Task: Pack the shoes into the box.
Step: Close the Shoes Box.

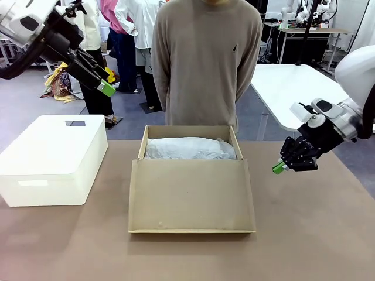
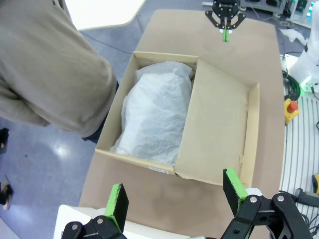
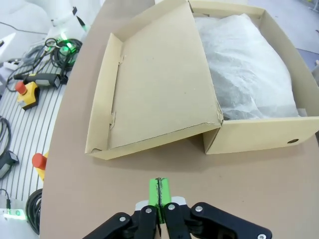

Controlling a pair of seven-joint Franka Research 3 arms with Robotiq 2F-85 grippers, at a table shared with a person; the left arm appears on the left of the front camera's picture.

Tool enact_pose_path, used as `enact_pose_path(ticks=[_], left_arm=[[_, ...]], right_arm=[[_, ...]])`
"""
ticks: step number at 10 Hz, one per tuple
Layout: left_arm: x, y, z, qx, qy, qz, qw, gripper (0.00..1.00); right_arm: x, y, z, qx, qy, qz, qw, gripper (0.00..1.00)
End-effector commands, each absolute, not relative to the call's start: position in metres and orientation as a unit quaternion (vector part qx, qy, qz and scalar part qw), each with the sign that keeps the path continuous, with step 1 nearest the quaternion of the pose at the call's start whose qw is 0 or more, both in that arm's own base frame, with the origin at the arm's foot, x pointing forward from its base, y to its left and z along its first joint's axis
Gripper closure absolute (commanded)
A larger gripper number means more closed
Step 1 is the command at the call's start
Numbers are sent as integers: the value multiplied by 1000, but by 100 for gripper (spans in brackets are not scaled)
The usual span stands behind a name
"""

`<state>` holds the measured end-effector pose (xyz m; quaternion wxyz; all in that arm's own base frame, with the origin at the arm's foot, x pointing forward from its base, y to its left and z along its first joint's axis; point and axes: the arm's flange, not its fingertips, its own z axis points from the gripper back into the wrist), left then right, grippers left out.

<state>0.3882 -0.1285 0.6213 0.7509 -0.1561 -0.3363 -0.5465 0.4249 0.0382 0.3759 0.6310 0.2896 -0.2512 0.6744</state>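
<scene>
Box (image 1: pixel 191 187) sat open at centre frame on the bench (image 1: pixel 310 234), its flap lid lying toward the lower edge and white tissue (image 1: pixel 190 148) heaped in its far half. Left gripper (image 1: pixel 107 82) hung at upper left, spread wide and empty. Right gripper (image 1: pixel 279 168) hovered at right, closed tight on nothing. Bin (image 1: pixel 53 158) stood at left, and a person (image 1: pixel 202 64) stood behind the box.

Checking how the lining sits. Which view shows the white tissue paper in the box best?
The left wrist view: it looks down into the cardboard box, showing nearly all the crumpled tissue paper. The right wrist view shows most of it obliquely; the front view, just a strip behind the lid.
</scene>
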Motion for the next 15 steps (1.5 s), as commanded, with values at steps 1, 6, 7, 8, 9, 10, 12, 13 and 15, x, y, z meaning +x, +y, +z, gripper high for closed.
enact_pose_path(ticks=[1,6,7,8,9,10,12,13,15], left_arm=[[387,-127,619,-168,-342,-551,742,0],[387,-127,619,-168,-342,-551,742,0],[387,-127,619,-168,-342,-551,742,0],[387,-127,619,-168,-342,-551,742,0],[387,-127,619,-168,-342,-551,742,0],[387,-127,619,-168,-342,-551,742,0],[387,-127,619,-168,-342,-551,742,0],[387,-127,619,-168,-342,-551,742,0],[387,-127,619,-168,-342,-551,742,0]], right_arm=[[423,38,359,294,-282,666,625,100],[405,45,313,322,-321,637,622,100],[402,47,306,329,-325,635,619,100],[401,49,300,332,-327,635,616,100],[401,51,295,336,-326,634,615,100],[401,52,292,339,-328,633,613,100],[402,55,281,347,-324,632,613,100],[403,56,277,349,-323,630,613,100],[408,58,269,353,-321,626,617,100]])
